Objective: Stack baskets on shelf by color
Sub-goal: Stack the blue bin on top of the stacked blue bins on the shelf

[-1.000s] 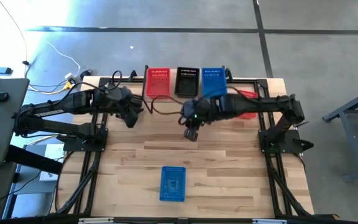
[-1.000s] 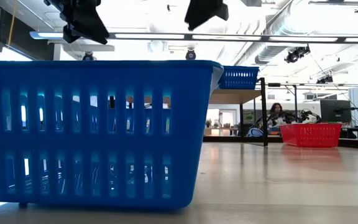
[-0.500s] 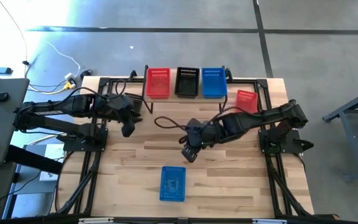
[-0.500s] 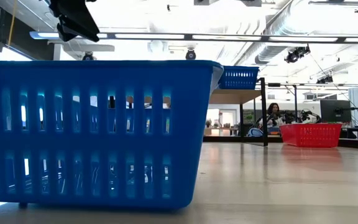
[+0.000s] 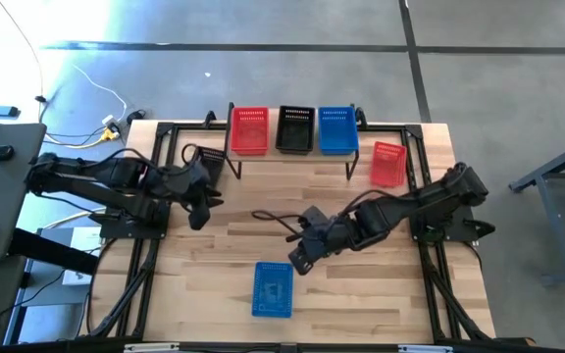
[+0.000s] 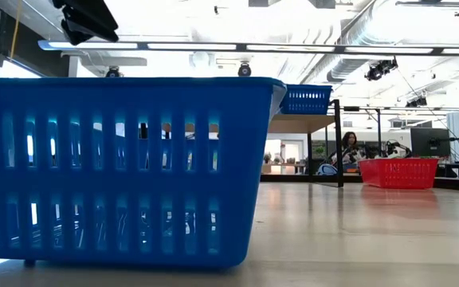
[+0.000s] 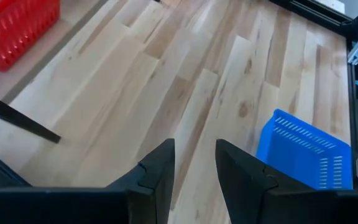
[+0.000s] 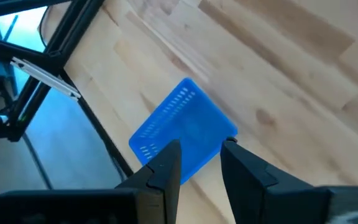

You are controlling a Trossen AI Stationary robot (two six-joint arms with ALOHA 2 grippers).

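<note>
The right gripper, fingers slightly parted and empty, hangs just beside the loose blue basket lying near the table's front edge. The thin rim could slip those narrow fingers, tipping it. The left gripper waits empty, narrowly open, near the shelf.

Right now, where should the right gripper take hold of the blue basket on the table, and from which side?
Probably from above, on a rim wall. The blue basket stands upright and alone on the table, open top up, so its thin perforated wall fits between two fingers. The right gripper, open, hovers near the basket's far short side, so that rim is the nearest. The left gripper waits by the shelf.
</note>
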